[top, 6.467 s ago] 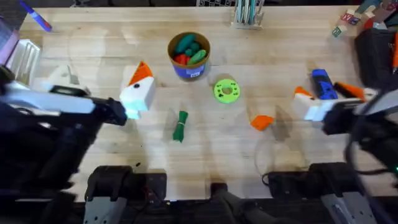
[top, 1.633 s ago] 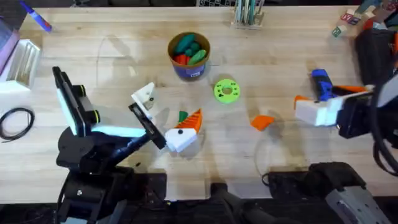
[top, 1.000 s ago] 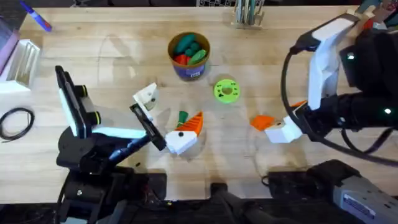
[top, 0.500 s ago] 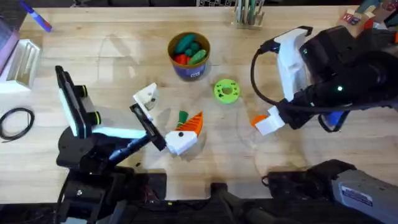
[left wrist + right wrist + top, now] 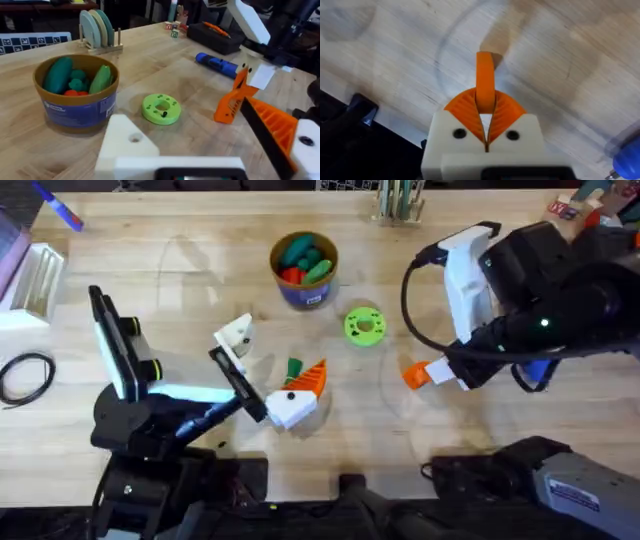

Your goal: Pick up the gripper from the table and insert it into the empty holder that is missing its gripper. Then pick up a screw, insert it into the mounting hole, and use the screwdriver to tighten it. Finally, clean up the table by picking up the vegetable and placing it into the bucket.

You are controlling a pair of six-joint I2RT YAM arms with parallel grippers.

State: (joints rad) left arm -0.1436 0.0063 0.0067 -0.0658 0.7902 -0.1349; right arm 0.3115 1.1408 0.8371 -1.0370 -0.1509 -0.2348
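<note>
Overhead, the bucket (image 5: 304, 270) sits upper centre on the table (image 5: 180, 270), holding green and red toy vegetables. Right of centre, the right gripper (image 5: 432, 372) is clenched on the orange wedge (image 5: 417, 373). At lower centre, the left gripper (image 5: 262, 370) stands spread, the vegetable (image 5: 293, 367) beside its orange-tipped finger.

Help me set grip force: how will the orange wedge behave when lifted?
The orange wedge looks like stiff plastic, small, so probably light. Thin and pinched at one end in the right claw, it might pivot or slip.
</note>
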